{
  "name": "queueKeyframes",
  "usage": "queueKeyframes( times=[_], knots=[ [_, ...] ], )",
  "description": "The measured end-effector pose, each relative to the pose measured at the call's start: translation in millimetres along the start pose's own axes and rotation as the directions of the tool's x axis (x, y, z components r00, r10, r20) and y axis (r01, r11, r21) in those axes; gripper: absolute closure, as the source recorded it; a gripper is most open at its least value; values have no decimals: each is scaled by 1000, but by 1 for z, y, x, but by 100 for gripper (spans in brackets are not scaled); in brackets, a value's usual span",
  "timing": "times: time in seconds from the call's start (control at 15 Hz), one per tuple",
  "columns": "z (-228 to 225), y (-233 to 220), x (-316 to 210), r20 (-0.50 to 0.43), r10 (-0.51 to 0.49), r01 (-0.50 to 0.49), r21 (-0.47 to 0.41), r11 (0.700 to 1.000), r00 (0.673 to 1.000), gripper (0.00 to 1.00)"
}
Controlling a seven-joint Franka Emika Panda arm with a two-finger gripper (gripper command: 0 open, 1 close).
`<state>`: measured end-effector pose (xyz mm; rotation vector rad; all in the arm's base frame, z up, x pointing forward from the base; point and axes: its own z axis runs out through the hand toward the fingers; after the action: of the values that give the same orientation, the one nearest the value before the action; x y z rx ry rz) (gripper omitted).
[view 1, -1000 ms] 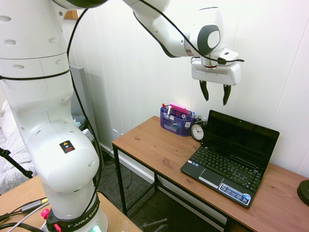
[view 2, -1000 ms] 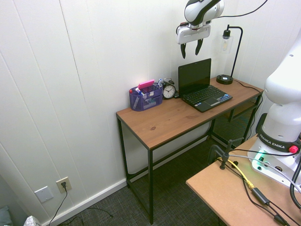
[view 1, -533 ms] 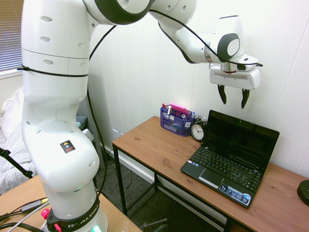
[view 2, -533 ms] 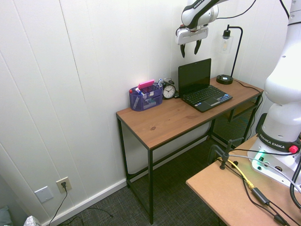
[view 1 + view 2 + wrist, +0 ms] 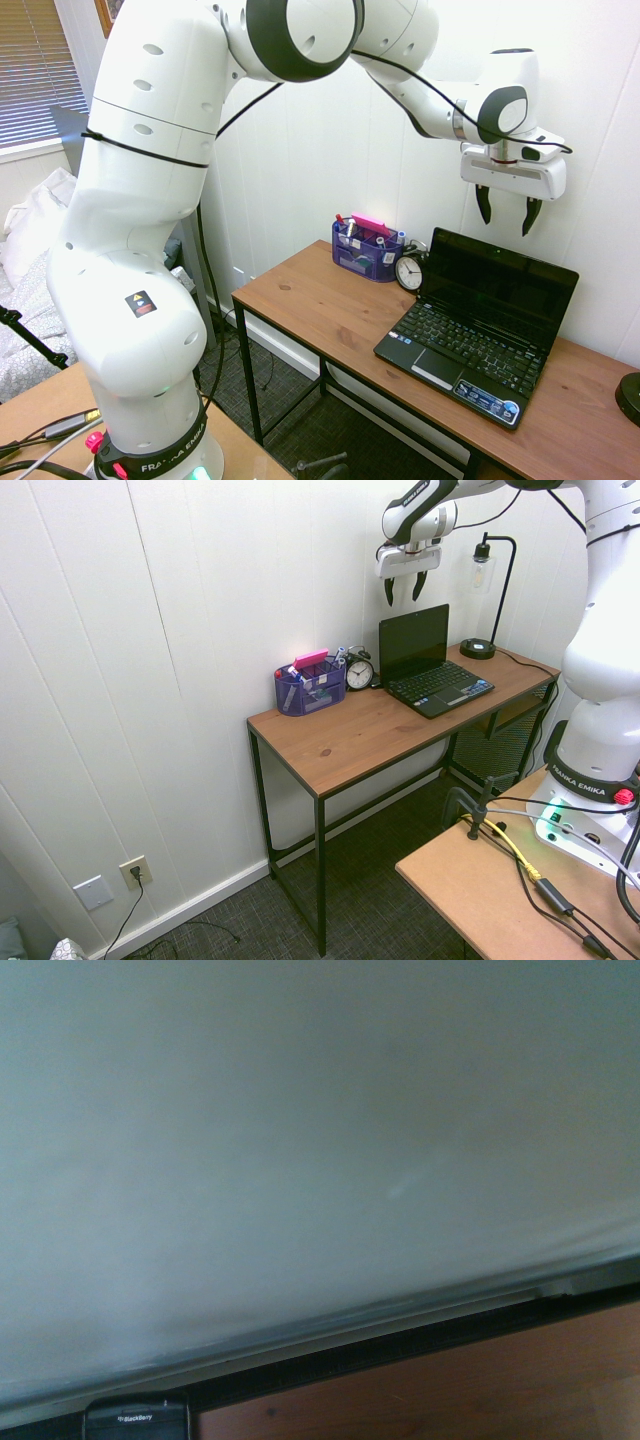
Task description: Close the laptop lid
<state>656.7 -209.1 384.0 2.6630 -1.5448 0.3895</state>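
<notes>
Both exterior views are bright, evenly lit and sharp; the wrist view is dim and blurred.

Two exterior views face the desk from different angles; wrist view nears wall.

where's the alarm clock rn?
In the first exterior view the alarm clock stands at the back of the desk by the wall, between the purple organizer and the open laptop.

small black laptop rests open on the wooden desk near the wall. lid stands upright, tilted slightly back, dark screen off. blue-white sticker on palm rest.
</notes>
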Motion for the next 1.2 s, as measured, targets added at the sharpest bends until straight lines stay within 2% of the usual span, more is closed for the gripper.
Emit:
queueKeyframes(
  times=[0.87, 1.2],
  knots=[
    [36, 7, -2, 40, 9, -8, -27, 1000, 999, 100],
    [58, 34, -9, 55, 21, -19, -43, 999, 998, 100]
  ],
)
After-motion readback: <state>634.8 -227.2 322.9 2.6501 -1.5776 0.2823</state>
